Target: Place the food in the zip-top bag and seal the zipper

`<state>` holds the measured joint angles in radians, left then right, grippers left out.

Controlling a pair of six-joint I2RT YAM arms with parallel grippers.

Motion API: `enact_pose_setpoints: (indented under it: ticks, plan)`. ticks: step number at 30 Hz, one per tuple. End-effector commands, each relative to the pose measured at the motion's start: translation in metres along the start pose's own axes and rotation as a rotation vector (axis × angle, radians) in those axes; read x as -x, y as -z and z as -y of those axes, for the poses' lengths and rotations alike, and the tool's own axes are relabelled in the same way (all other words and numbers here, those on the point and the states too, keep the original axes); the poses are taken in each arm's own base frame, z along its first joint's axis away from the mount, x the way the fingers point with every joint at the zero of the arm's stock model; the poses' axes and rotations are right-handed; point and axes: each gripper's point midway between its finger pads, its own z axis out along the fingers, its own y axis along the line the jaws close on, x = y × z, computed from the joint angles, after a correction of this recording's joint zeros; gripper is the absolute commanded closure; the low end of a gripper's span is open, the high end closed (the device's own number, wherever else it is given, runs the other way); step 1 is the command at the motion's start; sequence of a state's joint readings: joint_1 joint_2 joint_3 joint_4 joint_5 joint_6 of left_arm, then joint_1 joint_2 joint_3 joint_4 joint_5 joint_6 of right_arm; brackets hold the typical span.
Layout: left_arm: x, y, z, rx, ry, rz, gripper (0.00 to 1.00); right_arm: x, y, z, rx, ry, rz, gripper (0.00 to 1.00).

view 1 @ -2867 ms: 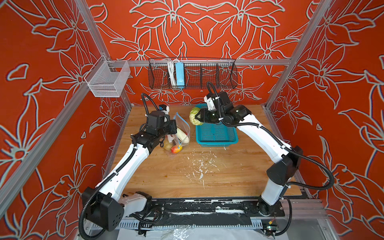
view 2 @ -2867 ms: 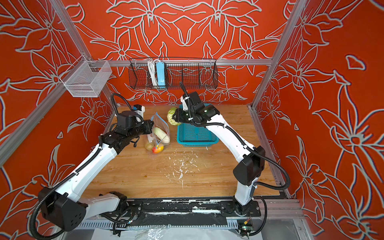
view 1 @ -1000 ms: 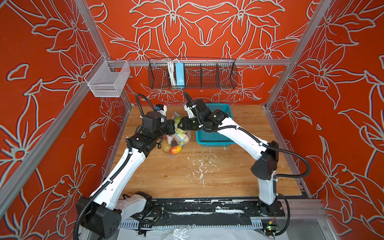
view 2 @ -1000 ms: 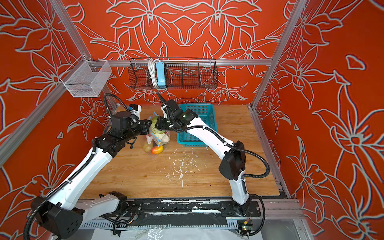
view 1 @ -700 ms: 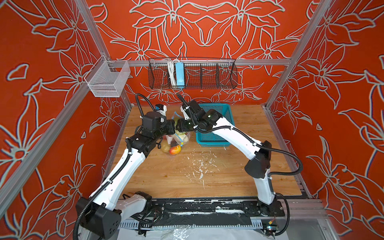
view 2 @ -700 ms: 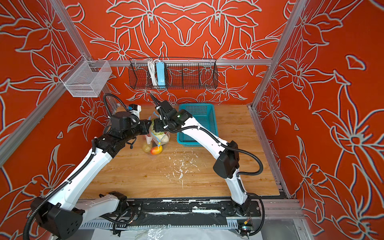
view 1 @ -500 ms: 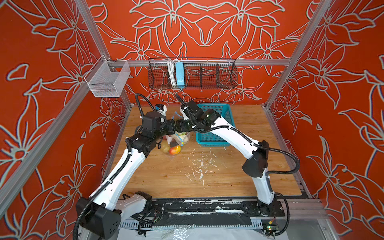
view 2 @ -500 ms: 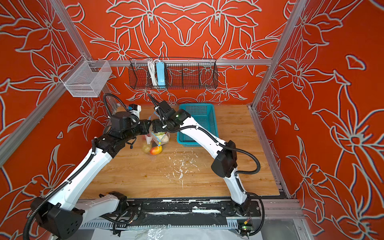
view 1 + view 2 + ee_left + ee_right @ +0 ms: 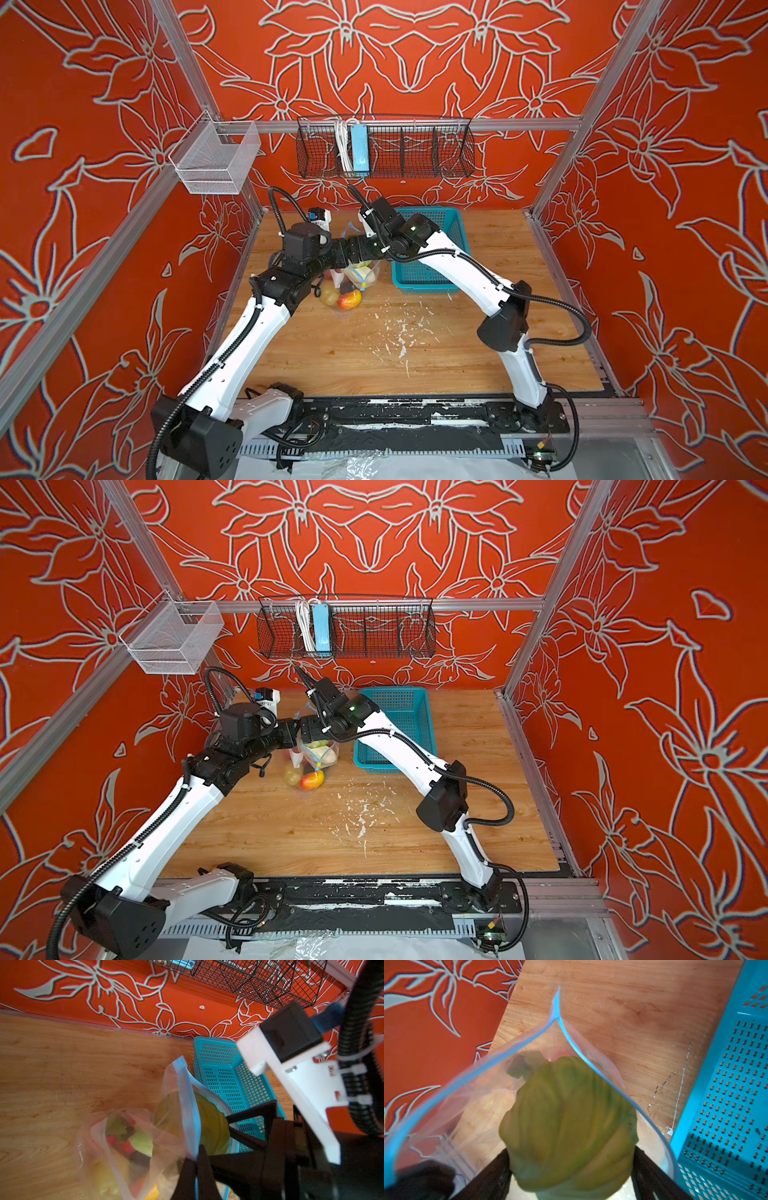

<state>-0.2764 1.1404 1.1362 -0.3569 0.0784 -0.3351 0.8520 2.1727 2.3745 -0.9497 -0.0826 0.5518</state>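
Observation:
The clear zip-top bag point(image 9: 362, 275) point(image 9: 320, 752) stands on the wooden table with its mouth up. My left gripper point(image 9: 196, 1151) point(image 9: 344, 252) is shut on the blue zipper point(image 9: 187, 1105) point(image 9: 446, 1086) rim and holds the mouth apart. The green cabbage point(image 9: 569, 1122) point(image 9: 209, 1124) sits in the mouth, blurred. My right gripper point(image 9: 571, 1167) point(image 9: 362, 252) is right behind it, with one finger on each side. More food lies lower in the bag: a yellow potato point(image 9: 329, 294), an orange-red fruit point(image 9: 350, 300), red berries point(image 9: 124, 1145) and a pale cucumber point(image 9: 328, 754).
A teal perforated basket point(image 9: 432, 266) point(image 9: 395, 737) stands just right of the bag, under my right forearm. A black wire rack point(image 9: 384, 147) hangs on the back wall and a white mesh bin point(image 9: 214, 162) on the left rail. White scuffs point(image 9: 399, 332) mark the table's middle.
My right gripper carried the cabbage from over the teal basket left to the bag's mouth, and still has it between its fingers. The left gripper kept hold of the bag's rim.

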Motion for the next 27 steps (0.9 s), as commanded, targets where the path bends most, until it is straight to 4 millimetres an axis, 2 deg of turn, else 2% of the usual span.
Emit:
enact_pose_setpoints:
  ticks: [1, 6, 17, 27]
  plan:
    - [0.009, 0.008, 0.010, -0.043, -0.006, 0.037, 1.00, 0.013, 0.011, -0.010, 0.024, 0.005, 0.047, 0.09]
    - [0.009, 0.009, 0.010, -0.041, -0.008, 0.039, 1.00, 0.020, 0.025, -0.012, 0.040, -0.004, 0.071, 0.02]
    - [0.009, 0.009, 0.010, -0.042, -0.006, 0.039, 1.00, 0.033, 0.061, -0.013, 0.059, 0.029, 0.152, 0.02]
    - [0.006, 0.003, 0.012, -0.065, -0.027, 0.039, 1.00, 0.042, 0.116, 0.006, -0.009, 0.216, 0.363, 0.02]
